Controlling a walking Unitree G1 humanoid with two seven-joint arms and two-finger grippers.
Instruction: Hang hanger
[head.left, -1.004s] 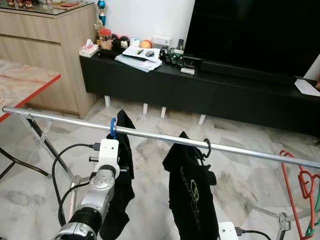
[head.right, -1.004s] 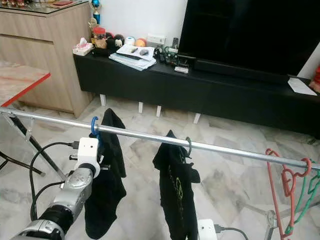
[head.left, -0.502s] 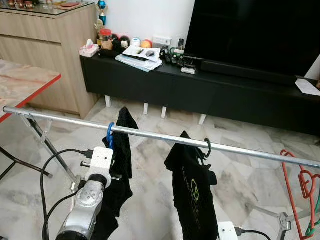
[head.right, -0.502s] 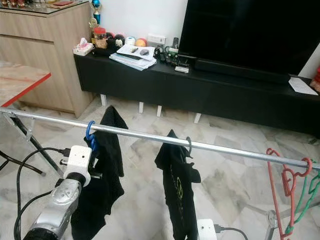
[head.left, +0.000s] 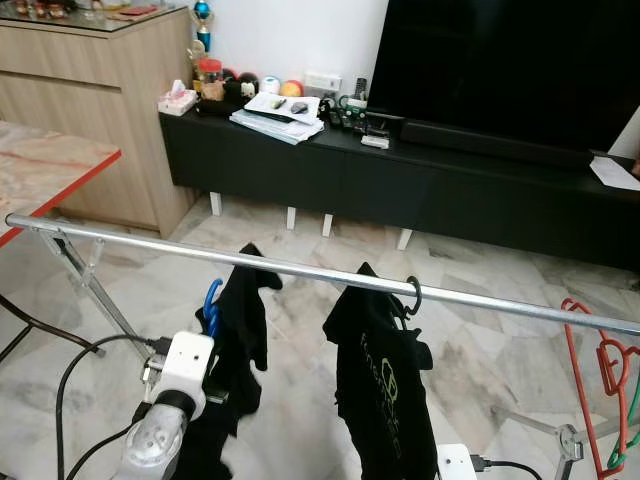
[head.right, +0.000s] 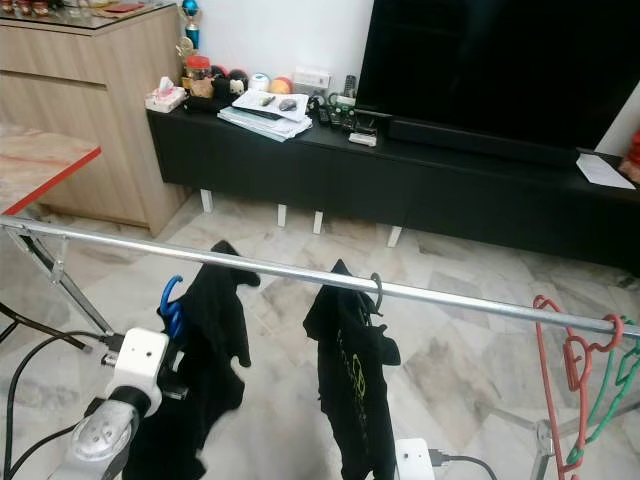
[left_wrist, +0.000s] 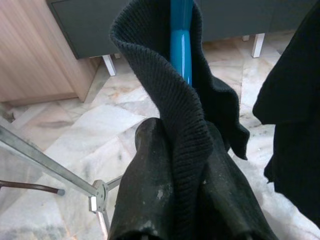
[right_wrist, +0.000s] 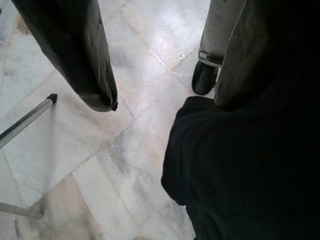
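Below the rail (head.left: 300, 268), blue hanger (head.left: 211, 306) with black garment (head.left: 240, 330) in left hand (left_wrist: 175, 200).

A black TV (head.left: 500, 60) stands on a low cabinet (head.left: 400, 190) over marble floor (head.left: 480, 340).

The blue hanger (head.left: 211, 305) carries a black knitted garment (head.left: 240, 340) and sits below the silver rail (head.left: 300, 268), its hook off the bar and tilted toward the robot's left, with the garment's top corner just under the rail. In the left wrist view the hanger's blue neck (left_wrist: 180, 42) rises straight up out of a ribbed black fold (left_wrist: 180, 125) that is pinched between the two black fingers (left_wrist: 145, 185) (the hook itself is cut off at the frame edge). The cloth drapes loosely over both sides of the neck and hangs down.
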